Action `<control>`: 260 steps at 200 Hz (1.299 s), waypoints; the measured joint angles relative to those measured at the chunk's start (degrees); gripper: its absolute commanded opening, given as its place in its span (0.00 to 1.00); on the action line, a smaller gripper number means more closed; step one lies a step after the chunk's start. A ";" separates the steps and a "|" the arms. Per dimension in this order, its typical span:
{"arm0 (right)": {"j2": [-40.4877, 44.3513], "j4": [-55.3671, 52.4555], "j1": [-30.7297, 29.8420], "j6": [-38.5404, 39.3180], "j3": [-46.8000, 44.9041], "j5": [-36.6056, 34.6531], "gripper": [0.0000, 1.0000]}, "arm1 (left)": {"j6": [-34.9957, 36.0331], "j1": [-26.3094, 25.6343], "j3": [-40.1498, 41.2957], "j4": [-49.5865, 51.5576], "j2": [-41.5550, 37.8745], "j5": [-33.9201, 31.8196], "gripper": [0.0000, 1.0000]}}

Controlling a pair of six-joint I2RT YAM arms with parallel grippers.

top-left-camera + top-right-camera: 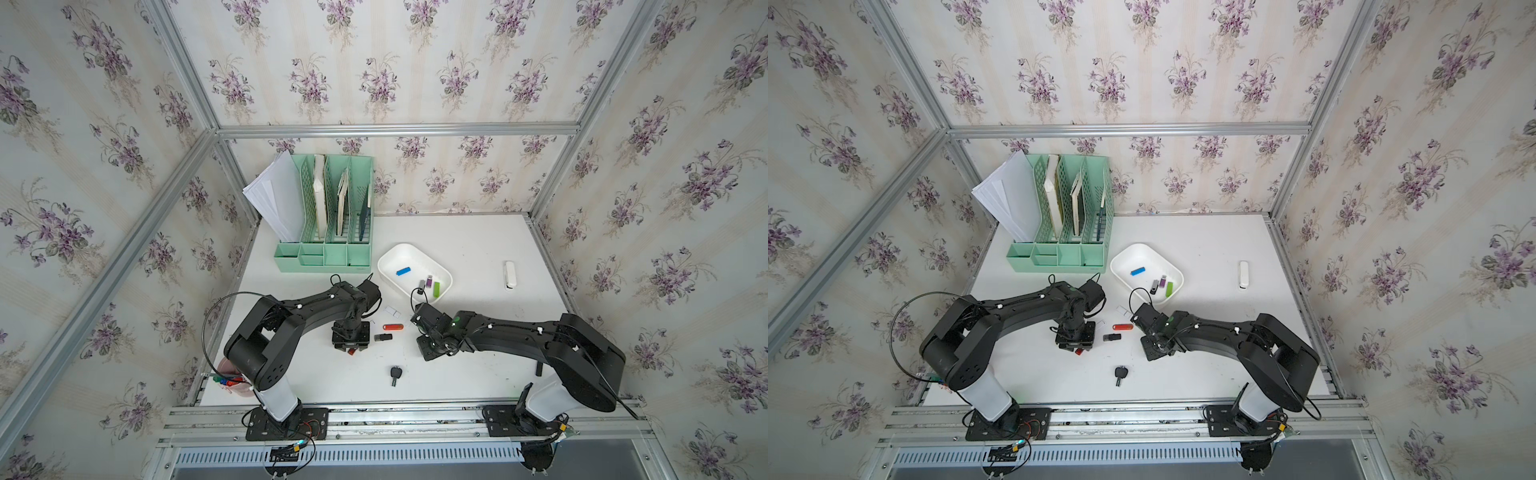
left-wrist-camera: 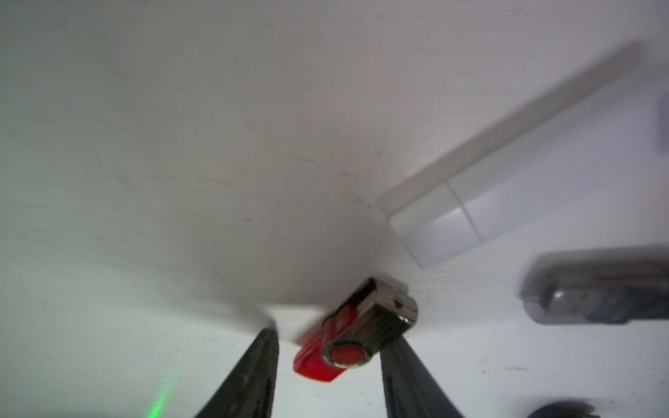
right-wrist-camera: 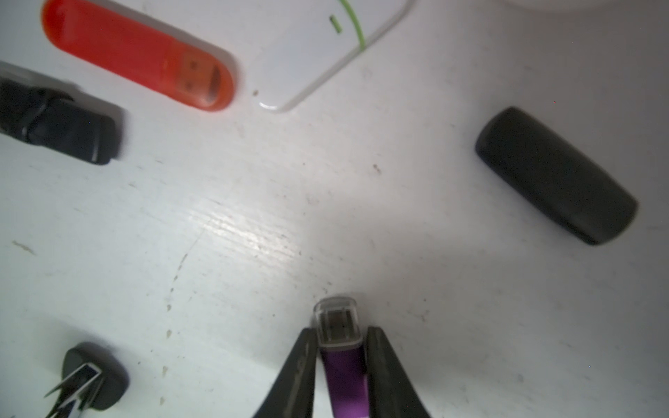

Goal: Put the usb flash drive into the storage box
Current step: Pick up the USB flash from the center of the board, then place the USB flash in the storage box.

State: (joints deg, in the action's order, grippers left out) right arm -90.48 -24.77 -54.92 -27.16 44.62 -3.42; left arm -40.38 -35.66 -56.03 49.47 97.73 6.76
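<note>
Target now: red swivel flash drive [image 2: 349,327], flat on the white surface [image 1: 461,245] between the left gripper [image 2: 327,343] fingers [image 2: 249,376] and askew to them. Its metal cover touches one finger and a sliver of gap shows at the other, so the fingers straddle it, not clamped yet. The purple flash drive [image 3: 344,380] is between the right gripper [image 3: 340,330] fingers, not clamped yet, clear cap poking past the tips; can't tell if it's off the surface. In both top views the storage box [image 1: 388,255] sits just beyond the right gripper and already holds a blue drive [image 1: 403,271], a green drive [image 1: 436,289] and two more. My read of the step: left grasp of the red one. To do it well, pinch the red body, not just the cover, which likely pivots and could let the drive twist out. Expect it to swing square as the fingers meet, so close slowly and stay low. A white capped drive [image 2: 470,217] and a black drive [image 1: 382,337] lie near; lift straight up to avoid dragging them. An orange-red drive [image 1: 392,327] and a black key-shaped item [image 1: 395,375] also lie between the arms. Clear the box rim, then release over bare floor inside the box. The box is nearer the right arm, so unloading that one first should avoid crowding. The mint-green file organizer [image 1: 332,216] beside the box is not the target.
</note>
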 measured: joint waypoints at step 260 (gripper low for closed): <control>4.66 -7.15 -0.31 -1.77 3.50 1.68 0.22 | 1.27 0.09 -1.57 -0.81 1.46 1.22 0.23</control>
State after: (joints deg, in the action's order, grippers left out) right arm -85.82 -31.92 -55.22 -28.93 48.12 -1.74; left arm -39.11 -35.57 -57.60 48.66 99.20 7.99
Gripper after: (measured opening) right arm 0.223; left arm 0.231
